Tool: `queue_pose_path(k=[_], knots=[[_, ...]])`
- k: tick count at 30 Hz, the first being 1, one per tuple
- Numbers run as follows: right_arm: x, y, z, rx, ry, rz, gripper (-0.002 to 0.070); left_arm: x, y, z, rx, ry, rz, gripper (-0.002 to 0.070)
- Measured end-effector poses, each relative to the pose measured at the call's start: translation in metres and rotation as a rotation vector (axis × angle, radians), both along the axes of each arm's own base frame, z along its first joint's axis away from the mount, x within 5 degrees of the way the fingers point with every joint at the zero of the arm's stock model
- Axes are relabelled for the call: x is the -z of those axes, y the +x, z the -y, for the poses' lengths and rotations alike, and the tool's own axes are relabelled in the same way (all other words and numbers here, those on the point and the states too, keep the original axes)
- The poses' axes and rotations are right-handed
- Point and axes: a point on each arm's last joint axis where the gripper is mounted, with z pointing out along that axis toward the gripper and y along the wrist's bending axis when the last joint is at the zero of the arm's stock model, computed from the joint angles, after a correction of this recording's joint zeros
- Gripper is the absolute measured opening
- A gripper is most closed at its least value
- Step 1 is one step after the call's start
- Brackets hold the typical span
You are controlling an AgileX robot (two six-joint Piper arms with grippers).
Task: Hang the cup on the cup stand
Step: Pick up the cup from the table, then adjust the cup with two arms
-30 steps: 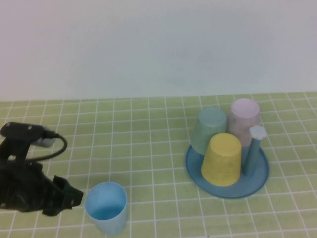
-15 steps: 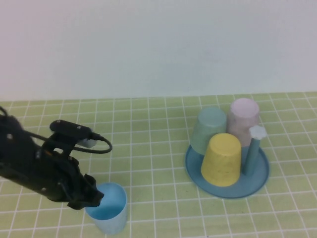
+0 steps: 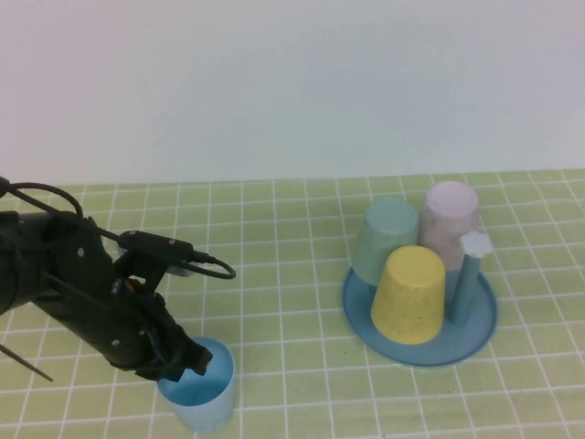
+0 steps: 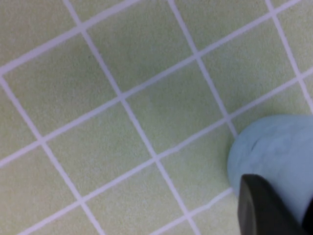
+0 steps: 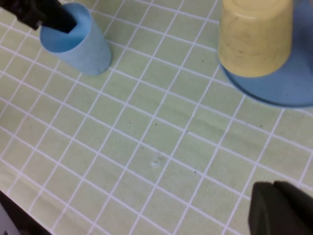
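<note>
The cup (image 3: 198,386) stands upright, mouth up, at the near edge of the green checked table (image 3: 274,265) on your left side, well apart from the stand (image 3: 421,315). Your left gripper (image 3: 187,358) is down at the cup's rim on its left side, with one dark finger (image 5: 58,19) reaching into the blue inside; you cannot tell from these views whether the jaws have clamped on the wall yet. In the left wrist view you see only the cup's pale outer wall (image 4: 276,156) and one finger tip against it. Your right gripper (image 5: 281,208) hangs above bare table nearer to you than the stand, its fingers pressed together and holding nothing. Farther back on your right, the stand's round blue base carries a yellow cup (image 3: 410,294) upside down at the front, with a teal cup (image 3: 387,240) and a pink cup (image 3: 449,222) inverted behind it. The white flower knob (image 3: 475,243) tops a bare peg just right of the yellow cup.
</note>
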Motion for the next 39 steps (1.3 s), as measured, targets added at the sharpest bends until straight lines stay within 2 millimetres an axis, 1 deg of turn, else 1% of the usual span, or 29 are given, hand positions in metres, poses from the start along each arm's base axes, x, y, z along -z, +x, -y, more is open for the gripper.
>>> queue_pose_path(k=[2,5,9,14,17,20,23,24,26,30,34,39], knots=[[0.0,0.0,0.0,-0.025,-0.014,0.018,-0.0001,0.0,0.0,0.0,0.001,-0.002,0.002,0.0046],[0.0,0.0,0.0,-0.095,-0.054,0.069,-0.0001,-0.008,0.0,0.003,0.024,-0.031,0.017,0.002],[0.0,0.001,0.0,-0.229,-0.127,0.172,-0.0001,-0.031,0.0,0.015,0.072,-0.152,0.004,0.0016],[-0.002,0.007,-0.009,-0.349,-0.088,0.265,0.0009,-0.058,0.0,0.03,0.148,-0.309,-0.042,0.0015],[-0.001,0.014,-0.018,-0.414,-0.022,0.291,0.008,-0.072,0.0,0.036,0.174,-0.37,-0.06,0.0015],[0.005,0.022,-0.027,-0.482,-0.012,0.301,0.0219,-0.083,-0.003,0.039,0.204,-0.4,-0.09,0.0015],[0.012,0.028,-0.039,-0.553,-0.026,0.315,0.0394,-0.09,-0.005,0.042,0.223,-0.436,-0.114,0.0015],[0.014,0.028,-0.044,-0.58,-0.031,0.324,0.044,-0.092,-0.005,0.044,0.22,-0.46,-0.116,0.0015],[0.018,0.03,-0.054,-0.624,-0.047,0.353,0.0498,-0.096,-0.005,0.047,0.214,-0.504,-0.128,0.0015],[0.021,0.033,-0.068,-0.676,-0.078,0.43,0.0534,-0.101,-0.008,0.051,0.212,-0.58,-0.166,0.0015],[0.023,0.034,-0.078,-0.704,-0.097,0.479,0.054,-0.104,-0.009,0.054,0.209,-0.631,-0.169,0.0015],[0.03,0.043,-0.083,-0.682,-0.108,0.481,0.0543,-0.109,-0.009,0.058,0.207,-0.699,-0.172,0.0015]])
